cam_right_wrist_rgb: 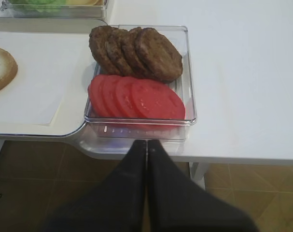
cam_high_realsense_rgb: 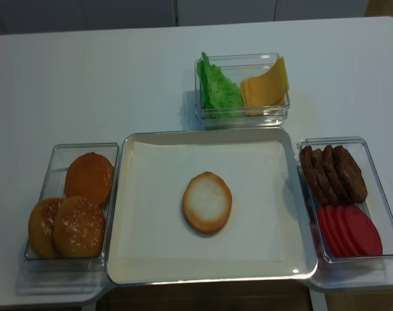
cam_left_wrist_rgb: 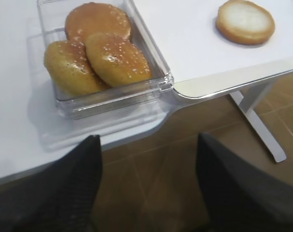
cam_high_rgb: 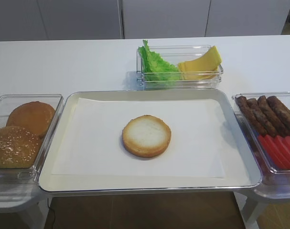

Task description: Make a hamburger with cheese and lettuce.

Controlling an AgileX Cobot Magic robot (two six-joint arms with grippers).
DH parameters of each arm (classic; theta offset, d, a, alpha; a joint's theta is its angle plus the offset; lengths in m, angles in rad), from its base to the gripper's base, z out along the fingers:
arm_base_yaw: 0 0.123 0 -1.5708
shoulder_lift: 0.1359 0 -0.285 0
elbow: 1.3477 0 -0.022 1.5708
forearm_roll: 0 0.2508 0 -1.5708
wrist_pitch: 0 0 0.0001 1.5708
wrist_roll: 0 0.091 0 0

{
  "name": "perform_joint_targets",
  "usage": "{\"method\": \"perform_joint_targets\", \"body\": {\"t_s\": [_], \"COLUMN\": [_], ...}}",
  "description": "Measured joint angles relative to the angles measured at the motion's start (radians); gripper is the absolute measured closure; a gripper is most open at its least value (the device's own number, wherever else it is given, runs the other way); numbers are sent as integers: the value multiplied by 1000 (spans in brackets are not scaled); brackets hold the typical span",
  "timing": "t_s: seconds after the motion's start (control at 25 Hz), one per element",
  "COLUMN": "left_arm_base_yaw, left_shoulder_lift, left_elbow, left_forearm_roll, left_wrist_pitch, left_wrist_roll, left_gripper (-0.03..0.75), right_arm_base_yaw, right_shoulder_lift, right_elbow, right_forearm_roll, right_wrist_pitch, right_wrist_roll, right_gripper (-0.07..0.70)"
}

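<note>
At the far left, a clear tub (cam_high_realsense_rgb: 112,194) held 3 bun tops (cam_high_realsense_rgb: 78,225), 2 of them seeded and the plain one behind. The left gripper (cam_left_wrist_rgb: 148,186) hung off the table's front edge below that tub, its 2 dark fingers (cam_left_wrist_rgb: 74,183) spread wide apart with nothing between them.

Next to the tub sat the metal tray (cam_high_rgb: 63,112), lined with a white paper sheet (cam_high_rgb: 87,143). The hamburger (cam_high_rgb: 146,135), so far only 1 bun half, lay cut face up near the middle of the paper, apart from everything else.

Behind the tray, on the white table (cam_high_rgb: 63,62), stood a second clear container (cam_high_rgb: 180,83). The lettuce (cam_high_rgb: 155,65) filled its left side, and the cheese (cam_high_rgb: 202,64) leaned in a small overlapping stack on its right side, just beside the leaves.

To the right of the tray, a third clear box (cam_right_wrist_rgb: 189,96) held brown meat patties (cam_right_wrist_rgb: 136,50) at the back and red tomato slices (cam_right_wrist_rgb: 136,99) at the front, both rows overlapping. The right gripper (cam_right_wrist_rgb: 146,150) hovered off the table's edge in front of that box, its fingers pressed together and clasping nothing.
</note>
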Motion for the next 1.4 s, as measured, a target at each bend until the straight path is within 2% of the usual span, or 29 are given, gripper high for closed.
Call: {"method": "perform_joint_targets", "body": {"t_s": [0.8,0.92,1.24,1.4], "left_arm_base_yaw": [0,31,180,218], "left_shoulder_lift": [0,0,-27,-32], "left_elbow": [10,10,10,10], "left_forearm_roll": [25,25,25,26], "left_wrist_pitch": [9,9,9,14], "left_wrist_roll": [0,0,0,0], "left_gripper": [260,260,260,260], "right_arm_base_yaw": [0,0,0,0], "right_shoulder_lift": [0,0,0,0], "right_elbow": [0,0,0,0], "right_forearm_roll": [0,0,0,0], "right_wrist_pitch": [0,0,0,0], "right_wrist_roll": [0,0,0,0], "right_gripper": [636,636,636,636]}}
